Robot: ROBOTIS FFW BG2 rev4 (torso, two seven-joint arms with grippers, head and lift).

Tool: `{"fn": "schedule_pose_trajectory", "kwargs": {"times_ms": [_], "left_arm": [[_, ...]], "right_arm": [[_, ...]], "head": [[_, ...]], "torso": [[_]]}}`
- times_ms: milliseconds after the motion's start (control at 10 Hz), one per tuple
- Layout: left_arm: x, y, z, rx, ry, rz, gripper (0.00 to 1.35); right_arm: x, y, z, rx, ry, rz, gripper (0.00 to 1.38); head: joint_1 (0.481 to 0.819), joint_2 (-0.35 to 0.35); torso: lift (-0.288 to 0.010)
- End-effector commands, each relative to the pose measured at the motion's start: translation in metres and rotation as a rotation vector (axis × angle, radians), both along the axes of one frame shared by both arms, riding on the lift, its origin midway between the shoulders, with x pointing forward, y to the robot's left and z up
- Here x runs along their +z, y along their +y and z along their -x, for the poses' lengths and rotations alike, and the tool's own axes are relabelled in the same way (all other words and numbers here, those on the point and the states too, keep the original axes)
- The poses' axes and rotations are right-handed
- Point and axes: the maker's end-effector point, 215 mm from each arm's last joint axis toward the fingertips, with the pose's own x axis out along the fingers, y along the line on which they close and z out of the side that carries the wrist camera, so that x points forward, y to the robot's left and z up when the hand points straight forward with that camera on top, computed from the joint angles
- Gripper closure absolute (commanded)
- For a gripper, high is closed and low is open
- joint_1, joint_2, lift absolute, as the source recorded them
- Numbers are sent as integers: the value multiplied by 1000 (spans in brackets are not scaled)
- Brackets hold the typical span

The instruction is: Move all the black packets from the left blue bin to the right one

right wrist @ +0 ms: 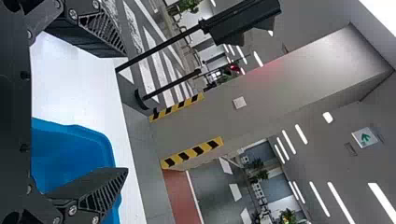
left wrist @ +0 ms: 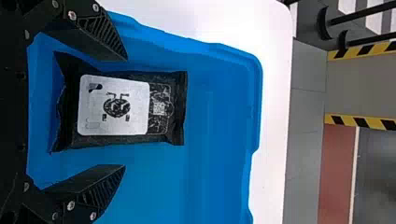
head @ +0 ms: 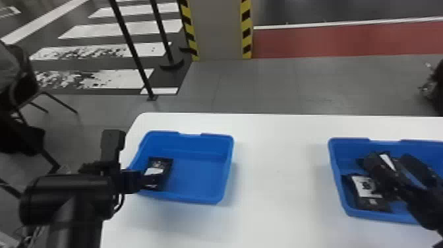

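1. Left gripper (head: 132, 182), with two flat black ribbed fingers: set at the near left corner of the left blue plastic bin (head: 197, 197). Its fingers stand wide apart, with blue showing between each of them and the packet.
2. Black rectangular packet with a white printed label (left wrist: 113, 106): lying in the left bin in front of the left gripper, centred between its fingers in the left wrist view; the end away from the palm extends past the fingertips.
3. Right gripper (head: 394, 165), of the same black two-fingered form: placed over the right blue plastic bin (head: 336, 171). Its fingers are spread, with nothing held.
4. Second black packet, white-labelled (head: 366, 187): inside the right bin, beside and partly behind the right gripper. Another dark piece near those fingers is too hidden to identify.
5. White smooth-topped table (head: 277, 171): beneath both grippers, supporting both bins, its bare surface extending between them.
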Motion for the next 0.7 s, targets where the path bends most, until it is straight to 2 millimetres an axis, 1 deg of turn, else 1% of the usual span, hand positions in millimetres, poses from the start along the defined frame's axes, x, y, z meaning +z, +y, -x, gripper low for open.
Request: {"fn": "schedule_pose_trajectory", "kwargs": {"times_ms": [0,100,200,300,400,500,600], "left_arm": [[-11,0,-1,1,27,10,220],[-14,-2,-3,-2,33,17,277],[-17,-7,-4,-8,39,31,553],[-18,-7,-3,-5,46,37,881],[-19,-7,-2,-4,53,38,915],[-15,-8,-7,-23,36,21,1147],[-12,-10,-12,-37,20,14,1200]], "right_arm": [[-1,1,0,4,2,-2,156],[-2,1,0,4,5,-3,156],[-1,1,0,4,4,-6,156],[-1,2,-2,6,2,-12,156],[-2,2,-1,7,3,-17,156],[-2,2,-1,8,4,-19,156],[-3,2,-1,8,6,-23,156]], "head": [[695,200],[695,201],[695,200],[695,197],[695,196],[695,194],[695,194]], "torso": [[-110],[-110],[-110],[-110],[-110],[-110],[-110]]}}
